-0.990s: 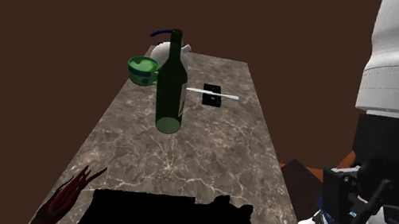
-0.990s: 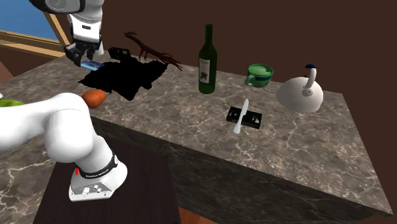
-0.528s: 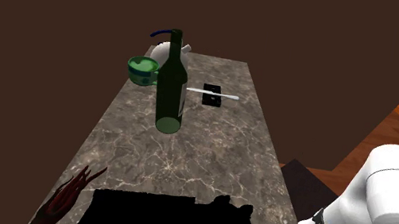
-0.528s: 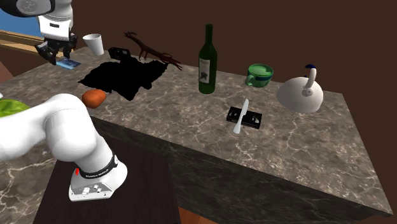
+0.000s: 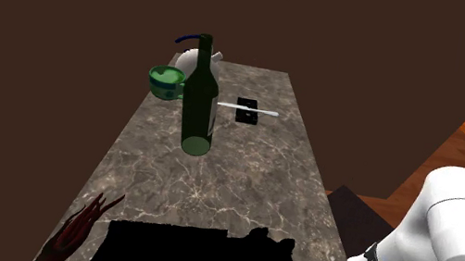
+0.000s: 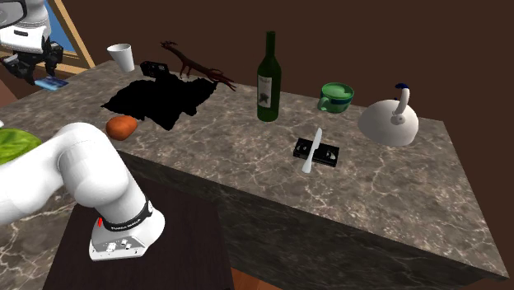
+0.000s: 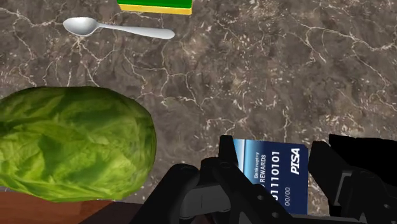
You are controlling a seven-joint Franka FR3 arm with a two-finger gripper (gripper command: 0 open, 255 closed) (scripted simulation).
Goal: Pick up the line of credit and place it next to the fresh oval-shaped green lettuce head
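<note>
One blue card [image 7: 272, 170] sits clamped in our end effector [image 7: 273, 158], just beside the lettuce [image 7: 70, 143]; green cup [image 5: 163, 89], well apart from the lettuce, holds pale green fill.

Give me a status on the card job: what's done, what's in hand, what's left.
Done: the pickup. The gripper is shut on the blue card. In hand: the carry; in the wrist view the card hangs over the marbled counter with the green lettuce head close beside it. Left: lower the card, set it down next to the lettuce and let go.
</note>
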